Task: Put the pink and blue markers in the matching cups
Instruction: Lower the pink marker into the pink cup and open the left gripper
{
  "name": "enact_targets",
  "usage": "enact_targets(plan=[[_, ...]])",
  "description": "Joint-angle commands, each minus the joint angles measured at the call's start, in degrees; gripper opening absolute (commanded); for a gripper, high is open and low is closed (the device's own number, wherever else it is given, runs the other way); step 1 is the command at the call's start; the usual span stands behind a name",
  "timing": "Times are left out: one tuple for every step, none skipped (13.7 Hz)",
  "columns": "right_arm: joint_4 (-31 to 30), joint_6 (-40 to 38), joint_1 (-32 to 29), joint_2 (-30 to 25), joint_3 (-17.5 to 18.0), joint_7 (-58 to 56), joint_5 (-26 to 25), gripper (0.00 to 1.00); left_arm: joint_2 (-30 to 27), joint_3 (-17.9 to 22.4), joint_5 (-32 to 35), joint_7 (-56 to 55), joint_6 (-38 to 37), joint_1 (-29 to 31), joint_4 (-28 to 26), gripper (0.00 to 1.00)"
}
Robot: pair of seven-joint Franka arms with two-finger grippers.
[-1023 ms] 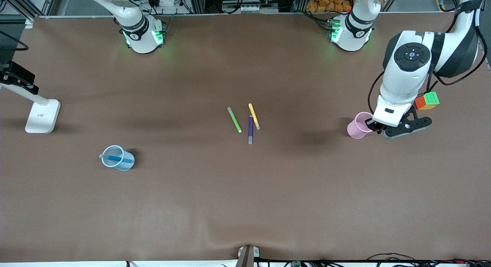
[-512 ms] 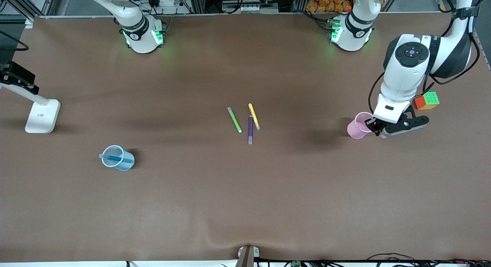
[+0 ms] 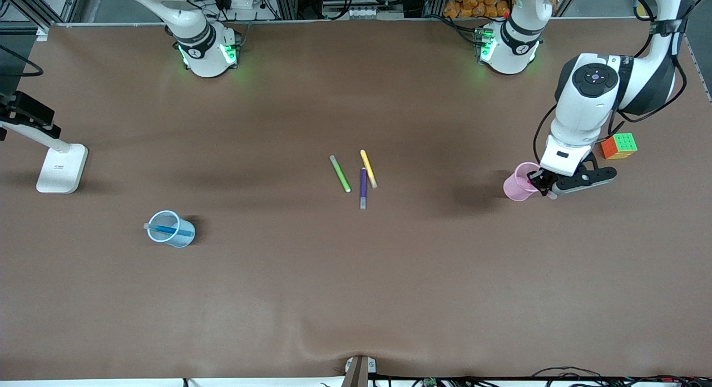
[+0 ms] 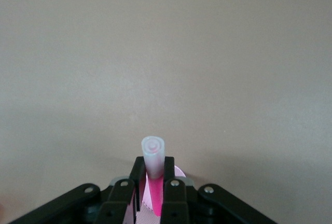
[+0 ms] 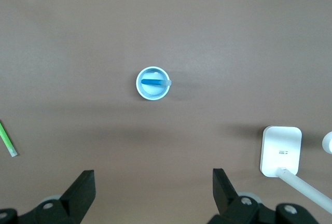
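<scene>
Three markers left on the desk: left pincer [image 3: 544, 185] grips pink marker [image 4: 153, 157] over pink cup [image 3: 519, 182]; release next. Right pincer [image 5: 153, 193] waits open, high over the desk [image 3: 356, 276].

I am working at a brown table [image 3: 278, 298] whose covering is rippling slightly at the edge nearest the front camera. A light blue cup [image 3: 170, 229] is standing on it toward my right arm's end, a white lamp base [image 3: 61, 167] sitting farther from the camera than it. Green [image 3: 340, 174], yellow [image 3: 368, 168] and dark purple [image 3: 363, 188] markers are lying together mid-table. Toward my left arm's end a pink cup [image 3: 518, 182] is standing, with a colour cube [image 3: 619, 145] resting near it.
</scene>
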Motion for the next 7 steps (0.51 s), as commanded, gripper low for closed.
enact_targets(plan=[[-1.04, 0.37, -1.79, -0.94, 1.43, 0.92, 1.39, 1.0, -2.31, -0.52, 1.06, -0.39, 2.59, 0.68, -3.31, 0.0], [-1.04, 0.29, -1.52, -0.94, 1.43, 0.92, 1.39, 1.0, -2.31, -0.52, 1.06, -0.39, 2.77, 0.68, -3.67, 0.0], [-1.04, 0.29, -1.43, -0.94, 1.43, 0.92, 1.39, 1.0, -2.31, -0.52, 1.06, -0.39, 2.86, 0.68, -3.93, 0.0], [-1.04, 0.29, -1.43, -0.94, 1.43, 0.92, 1.39, 1.0, -2.31, -0.52, 1.06, -0.48, 3.21, 0.68, -4.37, 0.0], [-1.04, 0.2, -1.43, -0.94, 1.43, 0.92, 1.39, 1.0, -2.31, -0.52, 1.06, -0.48, 3.73, 0.68, -4.72, 0.0], [-1.04, 0.11, -1.43, -0.94, 1.43, 0.92, 1.39, 1.0, -2.31, -0.52, 1.06, -0.48, 4.35, 0.68, -5.25, 0.0], [-1.04, 0.02, -1.43, -0.94, 1.43, 0.92, 1.39, 1.0, -2.31, -0.52, 1.06, -0.56, 4.44, 0.68, -5.51, 0.0]])
